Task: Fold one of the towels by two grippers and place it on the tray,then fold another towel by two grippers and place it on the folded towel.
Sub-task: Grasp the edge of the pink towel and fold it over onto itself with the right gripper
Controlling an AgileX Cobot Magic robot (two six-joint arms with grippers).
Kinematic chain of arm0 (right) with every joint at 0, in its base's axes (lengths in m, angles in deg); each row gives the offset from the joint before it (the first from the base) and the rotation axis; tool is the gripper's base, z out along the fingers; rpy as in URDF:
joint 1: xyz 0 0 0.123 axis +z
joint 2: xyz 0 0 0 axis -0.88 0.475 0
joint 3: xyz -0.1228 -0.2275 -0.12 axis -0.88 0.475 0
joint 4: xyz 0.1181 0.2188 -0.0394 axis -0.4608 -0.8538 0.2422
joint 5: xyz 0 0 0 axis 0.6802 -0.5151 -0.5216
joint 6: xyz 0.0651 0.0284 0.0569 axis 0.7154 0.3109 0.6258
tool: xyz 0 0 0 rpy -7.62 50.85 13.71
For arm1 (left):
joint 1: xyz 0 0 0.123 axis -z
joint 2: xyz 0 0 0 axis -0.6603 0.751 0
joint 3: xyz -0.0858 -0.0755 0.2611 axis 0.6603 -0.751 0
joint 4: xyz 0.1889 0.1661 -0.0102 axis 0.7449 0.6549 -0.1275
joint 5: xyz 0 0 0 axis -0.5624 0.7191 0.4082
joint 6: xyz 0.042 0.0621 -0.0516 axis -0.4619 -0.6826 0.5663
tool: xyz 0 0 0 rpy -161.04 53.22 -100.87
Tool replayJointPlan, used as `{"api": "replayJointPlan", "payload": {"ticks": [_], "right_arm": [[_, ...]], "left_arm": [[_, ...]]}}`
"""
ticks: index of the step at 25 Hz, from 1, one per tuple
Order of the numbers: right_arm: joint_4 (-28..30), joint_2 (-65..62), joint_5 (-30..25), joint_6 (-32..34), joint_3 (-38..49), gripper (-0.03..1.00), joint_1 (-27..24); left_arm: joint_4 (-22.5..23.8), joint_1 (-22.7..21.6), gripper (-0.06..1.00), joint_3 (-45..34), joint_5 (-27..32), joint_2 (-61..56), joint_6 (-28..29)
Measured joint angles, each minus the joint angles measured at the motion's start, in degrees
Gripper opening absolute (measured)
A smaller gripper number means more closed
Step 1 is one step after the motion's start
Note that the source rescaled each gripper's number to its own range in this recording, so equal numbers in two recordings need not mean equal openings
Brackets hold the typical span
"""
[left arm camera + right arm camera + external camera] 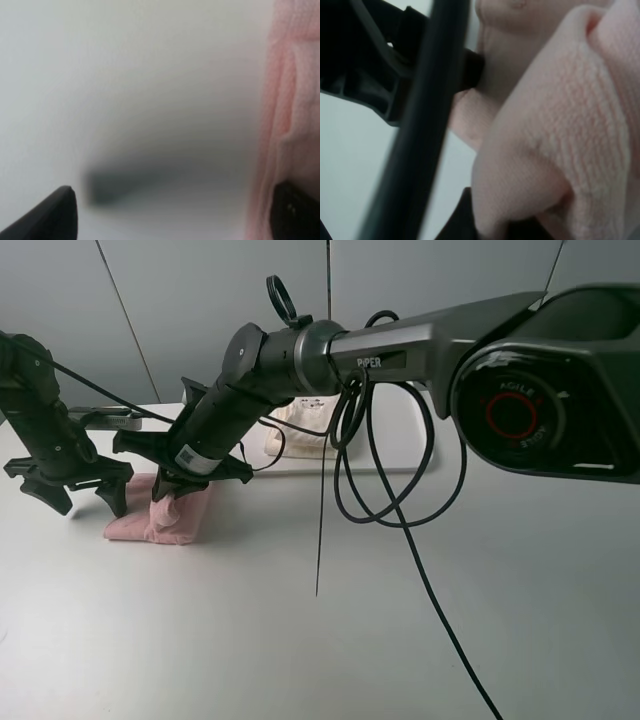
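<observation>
A pink towel (pixel 152 521) lies on the table at the left. My right gripper (pixel 172 491) reaches across the middle and is shut on a bunched part of it, lifting that part slightly. In the right wrist view the pink towel (pixel 560 125) fills the right half of the picture, pinched in my right gripper (pixel 482 145). My left gripper (pixel 85 497) is open and empty, just left of the towel. In the left wrist view my left gripper (pixel 175 215) is low over the table, with the towel's edge (pixel 292 100) by one fingertip (pixel 295 212). A cream towel (pixel 300 428) lies folded on the white tray (pixel 400 445).
The tray stands at the back of the table, right of the pink towel. Black cables (pixel 385 490) hang from the right arm and trail over the table's middle towards the front. The grey wall stands close behind.
</observation>
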Motion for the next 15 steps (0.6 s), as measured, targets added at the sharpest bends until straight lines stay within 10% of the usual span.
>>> {"api": "replayJointPlan", "payload": {"ticks": [15], "right_arm": [[-13.0,3.5,4.6,-10.5,0.1,0.05,0.0]], "left_arm": [[0.0,0.0,0.99,0.0,0.1,0.0,0.0]]}}
